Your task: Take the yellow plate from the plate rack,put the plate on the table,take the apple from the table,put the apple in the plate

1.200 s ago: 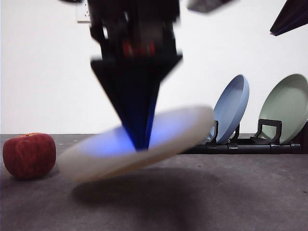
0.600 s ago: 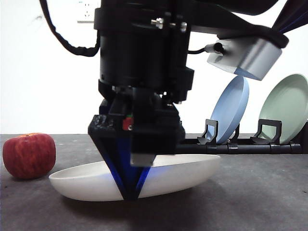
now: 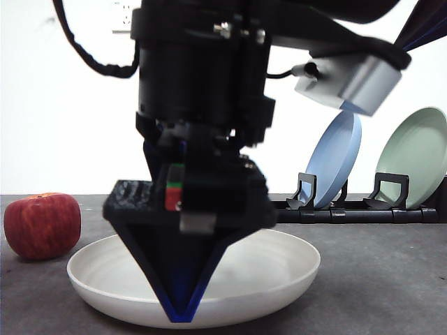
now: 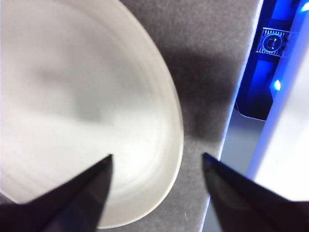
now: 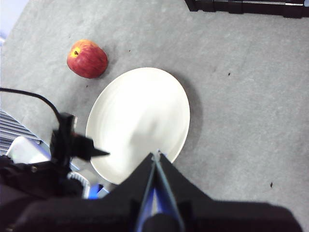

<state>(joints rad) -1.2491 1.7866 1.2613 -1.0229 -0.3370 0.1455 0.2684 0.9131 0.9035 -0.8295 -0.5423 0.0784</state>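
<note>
Yellow plate (image 3: 279,265) is seen flat on the table (image 3: 377,279), lower centre of the front view, well apart from the plate rack (image 3: 356,213) at mid right. Left gripper (image 3: 180,317) is positioned low at the plate's near rim. In the left wrist view its jaws are spread (image 4: 157,155), one over the plate (image 4: 72,96) and one over bare table, with the rim between and nothing clamped. Right gripper (image 5: 155,154) is held high above the plate (image 5: 140,116), jaws pressed together, empty. Apple (image 3: 42,225) is found on the table at the left edge, just beside the plate rim; contact cannot be judged there. A gap is shown in the right wrist view (image 5: 87,59). Blue plate (image 3: 339,157) and pale green plate (image 3: 415,157) are racked upright.
</note>
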